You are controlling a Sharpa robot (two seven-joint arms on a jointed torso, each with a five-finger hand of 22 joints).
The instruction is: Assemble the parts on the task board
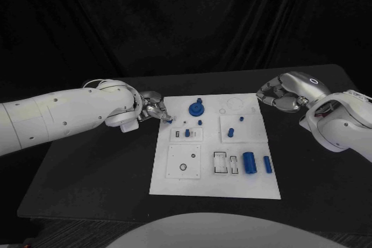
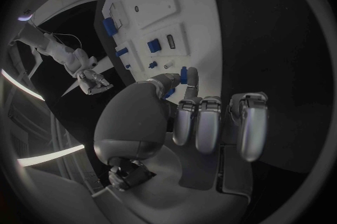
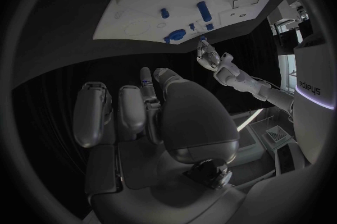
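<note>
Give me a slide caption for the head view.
Left robot hand pinches a small blue part at the task board corner; right robot hand hovers.

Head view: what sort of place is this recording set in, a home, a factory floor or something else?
Probably a robot test lab or demo booth. A black table stands before dark curtains, bearing only a white task board with small blue parts, the left hand pinching one, the right hand curled above the table.

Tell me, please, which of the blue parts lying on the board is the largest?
It is the thick blue cylinder at the task board's near right, lying beside a slimmer blue pin; the other blue parts are plainly smaller.
</note>
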